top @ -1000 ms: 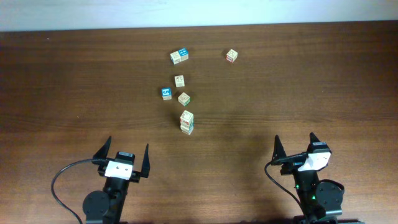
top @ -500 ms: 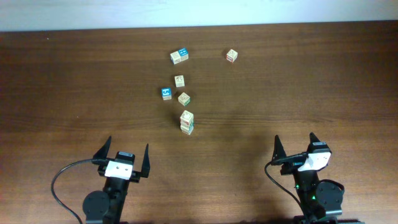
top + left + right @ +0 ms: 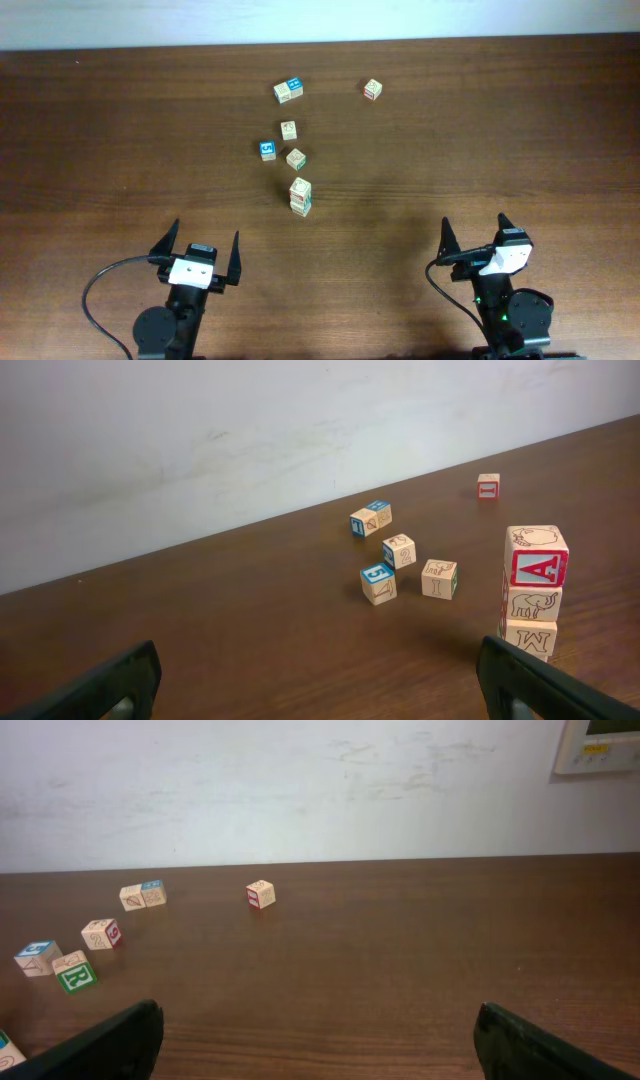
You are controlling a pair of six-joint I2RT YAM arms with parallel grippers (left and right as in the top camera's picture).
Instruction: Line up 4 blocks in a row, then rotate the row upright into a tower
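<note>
Pincers wide, empty: left pincer [image 3: 206,234], right pincer [image 3: 474,222] | blue-faced cubes [image 3: 267,150] among blocks [image 3: 296,158], well ahead

A dark brown table [image 3: 100,120] with a fine wood grain filled nearly the whole view from above. Behind its far edge rose a plain white wall [image 3: 250,430], marked with faint grey scuffs and smudges. A pale box [image 3: 598,745] was fixed to the wall, partly cut off at the upper right. The light was soft and even.
</note>
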